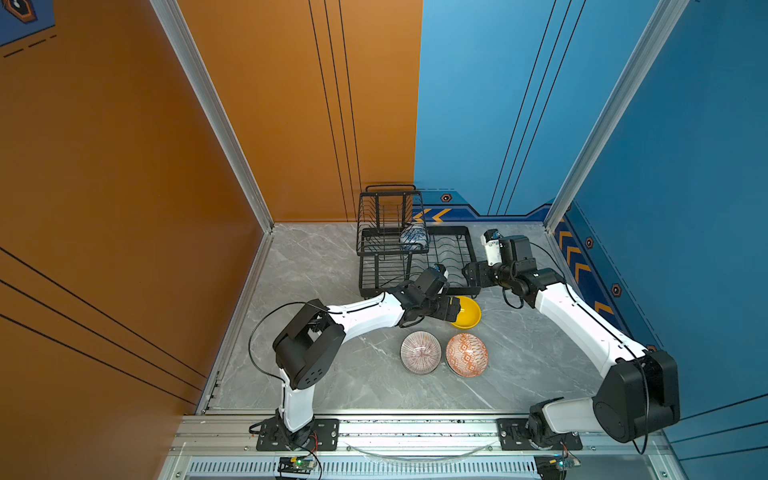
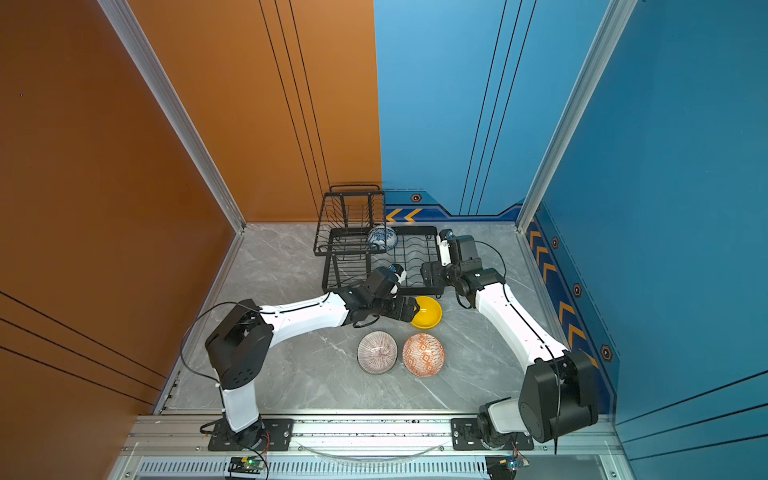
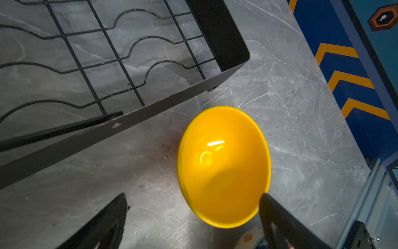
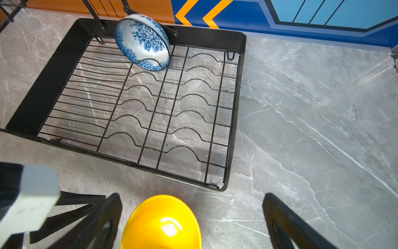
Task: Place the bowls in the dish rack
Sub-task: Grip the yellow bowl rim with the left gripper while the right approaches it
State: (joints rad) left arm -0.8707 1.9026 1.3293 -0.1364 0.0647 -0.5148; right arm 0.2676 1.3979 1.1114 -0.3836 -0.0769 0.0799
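In both top views the black wire dish rack (image 1: 390,251) (image 2: 351,250) stands at the back of the table. A blue-white floral bowl (image 1: 413,239) (image 2: 381,239) (image 4: 142,43) leans on edge in its far slots. The yellow bowl (image 1: 469,312) (image 2: 430,312) (image 3: 224,166) (image 4: 161,224) sits upright on the table just in front of the rack. My left gripper (image 1: 455,309) (image 2: 413,309) (image 3: 193,194) is open at its left rim, fingertips still above the rim. My right gripper (image 1: 468,271) (image 2: 426,272) (image 4: 192,194) hangs open and empty over the rack's front right corner.
A pinkish striped bowl (image 1: 420,352) (image 2: 377,352) and an orange-white patterned bowl (image 1: 466,354) (image 2: 423,354) sit side by side nearer the front. The rack's raised basket (image 1: 388,208) is on its left half. Walls close the table at the left, back and right.
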